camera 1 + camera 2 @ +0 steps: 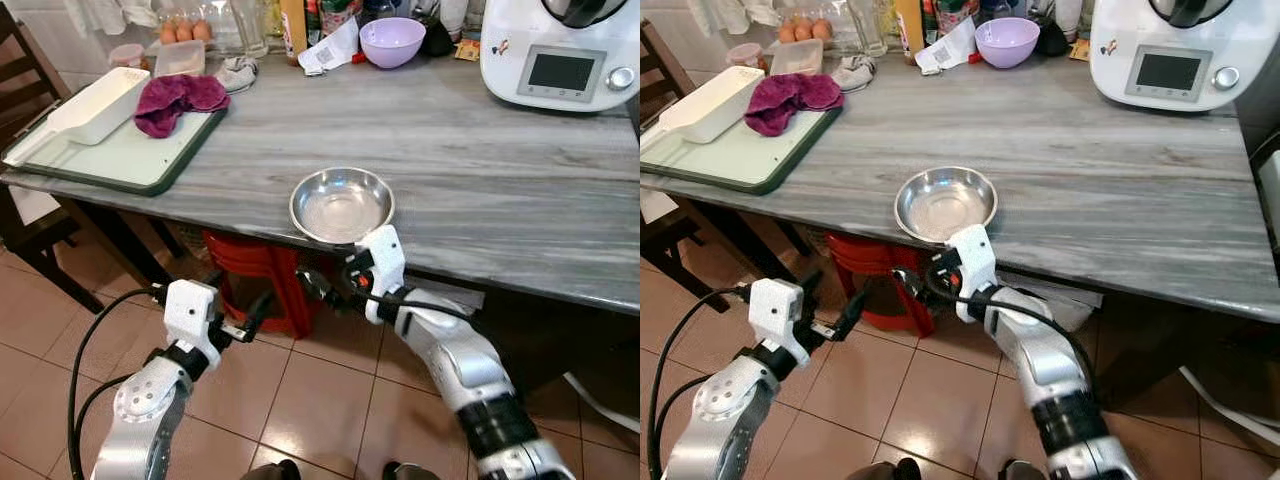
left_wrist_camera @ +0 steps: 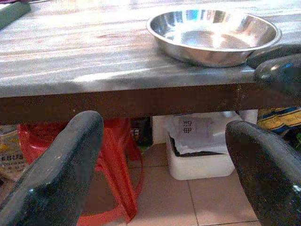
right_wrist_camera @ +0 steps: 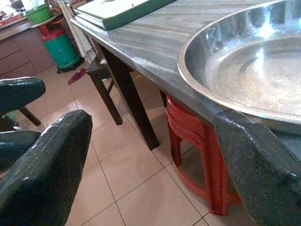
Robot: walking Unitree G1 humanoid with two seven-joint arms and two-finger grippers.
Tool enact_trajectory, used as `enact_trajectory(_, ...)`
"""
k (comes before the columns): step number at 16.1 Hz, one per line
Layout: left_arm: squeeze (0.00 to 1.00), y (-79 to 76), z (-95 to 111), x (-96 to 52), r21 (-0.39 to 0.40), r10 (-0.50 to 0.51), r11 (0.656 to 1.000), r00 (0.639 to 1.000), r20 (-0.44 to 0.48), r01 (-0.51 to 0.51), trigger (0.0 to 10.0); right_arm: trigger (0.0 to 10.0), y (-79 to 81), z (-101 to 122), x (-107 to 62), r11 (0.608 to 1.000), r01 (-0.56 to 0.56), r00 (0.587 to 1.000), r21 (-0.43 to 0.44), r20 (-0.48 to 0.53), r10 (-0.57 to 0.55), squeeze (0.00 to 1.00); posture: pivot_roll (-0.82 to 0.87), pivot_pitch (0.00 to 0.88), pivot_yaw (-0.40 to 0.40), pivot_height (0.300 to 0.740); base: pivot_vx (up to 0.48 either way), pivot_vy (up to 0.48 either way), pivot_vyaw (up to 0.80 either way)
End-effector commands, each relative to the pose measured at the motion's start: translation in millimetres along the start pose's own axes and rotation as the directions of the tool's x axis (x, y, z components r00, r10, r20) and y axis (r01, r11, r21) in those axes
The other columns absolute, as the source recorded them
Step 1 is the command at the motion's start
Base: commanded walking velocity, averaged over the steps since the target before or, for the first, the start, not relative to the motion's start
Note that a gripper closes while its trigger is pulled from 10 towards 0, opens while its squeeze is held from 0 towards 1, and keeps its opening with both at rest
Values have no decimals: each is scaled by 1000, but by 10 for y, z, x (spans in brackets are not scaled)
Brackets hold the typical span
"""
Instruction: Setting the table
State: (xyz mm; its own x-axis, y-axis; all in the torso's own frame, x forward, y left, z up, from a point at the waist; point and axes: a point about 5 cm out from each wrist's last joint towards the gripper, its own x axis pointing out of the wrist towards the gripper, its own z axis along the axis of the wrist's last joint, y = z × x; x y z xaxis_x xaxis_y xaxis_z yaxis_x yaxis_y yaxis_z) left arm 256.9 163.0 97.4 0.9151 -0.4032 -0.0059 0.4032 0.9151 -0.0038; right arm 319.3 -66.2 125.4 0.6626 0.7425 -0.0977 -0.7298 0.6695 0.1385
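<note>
A shallow steel bowl (image 1: 342, 205) sits on the grey stone table (image 1: 480, 160), close to its front edge. My right gripper (image 1: 318, 283) hangs at about table-top height by that edge, beside the bowl's near rim, open with nothing between its fingers. In the right wrist view the bowl (image 3: 254, 70) lies above and beyond the spread fingers (image 3: 51, 165). My left gripper (image 1: 252, 315) is to the left, over the tiled floor, also open and empty. It points toward the table edge, and the bowl (image 2: 214, 35) shows in its wrist view.
A green tray (image 1: 130, 165) at the table's left holds a white container (image 1: 100, 100) and a magenta cloth (image 1: 180, 95). A purple bowl (image 1: 392, 40) and a white appliance (image 1: 560, 50) stand at the back. A red stool (image 1: 250, 265) is under the table, and a dark chair (image 1: 30, 70) at its left.
</note>
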Motion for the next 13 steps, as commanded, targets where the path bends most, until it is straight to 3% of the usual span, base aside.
enact_trajectory(1,0,15,11,-12,2,-2,1000,1000,-6,2,10000,10000,13,16,41,1000,-18,1000,0,12,18,0,-57,163,89,740,0,0,0)
enact_trajectory(13,0,-22,21,9,3,-21,1000,1000,-18,21,10000,10000,-391,107,69,984,177,979,2,105,-176,0,-51,166,112,740,0,0,0)
